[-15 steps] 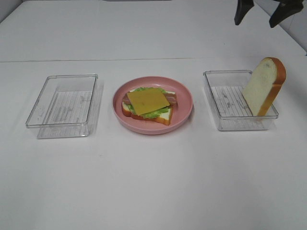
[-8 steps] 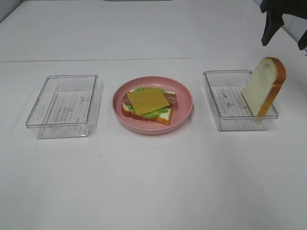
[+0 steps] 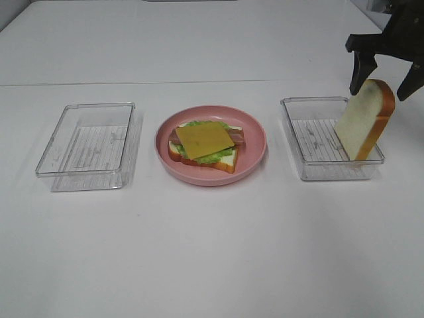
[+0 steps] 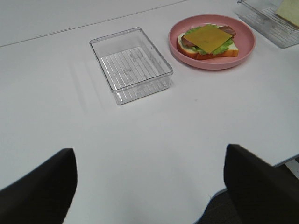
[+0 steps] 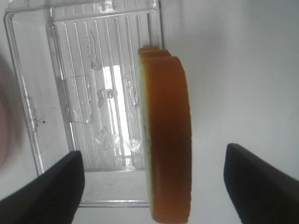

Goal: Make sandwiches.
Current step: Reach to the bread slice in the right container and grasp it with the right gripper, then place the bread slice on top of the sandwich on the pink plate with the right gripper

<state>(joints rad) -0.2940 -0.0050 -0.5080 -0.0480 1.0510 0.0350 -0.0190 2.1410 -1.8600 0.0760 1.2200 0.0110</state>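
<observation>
A half-built sandwich (image 3: 205, 144) lies on the round pink plate (image 3: 255, 156): one bread slice, green lettuce, bacon and a yellow cheese slice on top. It also shows in the left wrist view (image 4: 208, 41). A second bread slice (image 3: 365, 119) stands on edge, leaning in the right clear tray (image 3: 311, 142); the right wrist view shows its orange-brown crust (image 5: 167, 140). My right gripper (image 3: 383, 79) is open, its fingers on either side of the slice's top. My left gripper (image 4: 149, 182) is open, well above the table's near left, out of the exterior high view.
An empty clear tray (image 3: 86, 146) sits left of the plate, also in the left wrist view (image 4: 131, 63). The table's edge (image 4: 224, 196) shows near the left gripper.
My right gripper has come down and to the right from the top of the view, until its open fingers straddle the top of the standing bread slice. Nothing else moved.
</observation>
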